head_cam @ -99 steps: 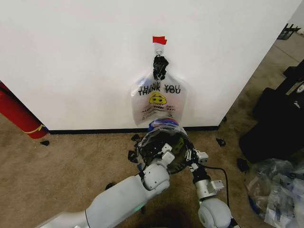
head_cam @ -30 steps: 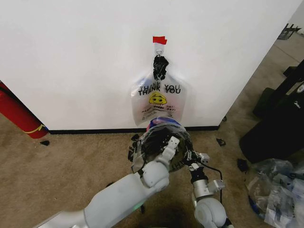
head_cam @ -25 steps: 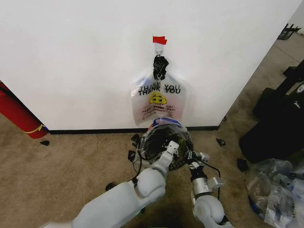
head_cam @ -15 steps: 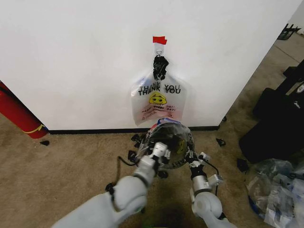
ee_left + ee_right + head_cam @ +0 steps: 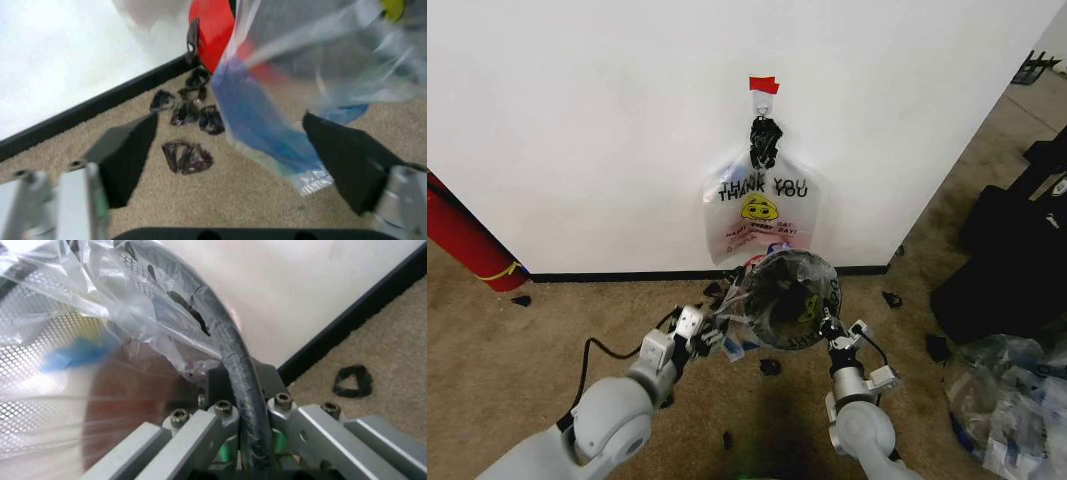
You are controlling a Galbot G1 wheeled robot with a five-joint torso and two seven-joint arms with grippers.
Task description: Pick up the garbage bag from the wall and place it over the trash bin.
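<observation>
The trash bin [image 5: 785, 305], black wire mesh, sits tipped on the carpet just below the wall [image 5: 577, 120]. The see-through garbage bag [image 5: 799, 272] is stretched over its mouth, and a blue-patched flap [image 5: 257, 117] hangs loose at the side. My right gripper [image 5: 831, 327] is shut on the bin's rim [image 5: 223, 352], with bag film [image 5: 127, 300] wrapped around that rim. My left gripper [image 5: 703, 336] hovers open to the left of the bin, its fingers [image 5: 127, 160] wide apart on either side of the hanging flap without touching it. The bin's red band [image 5: 213, 25] lies beyond the flap.
A clear "THANK YOU" bag [image 5: 762, 212] hangs from a hook under red tape [image 5: 763, 84]. A red cylinder [image 5: 462, 240] leans at the left. Black bags [image 5: 1012, 260] and a heap of plastic [image 5: 1012, 400] stand at the right. Black scraps [image 5: 769, 367] dot the carpet.
My left arm has swung back from the bin's mouth to its left side and sits higher, with the gripper off the bag. The right gripper keeps its hold on the rim.
</observation>
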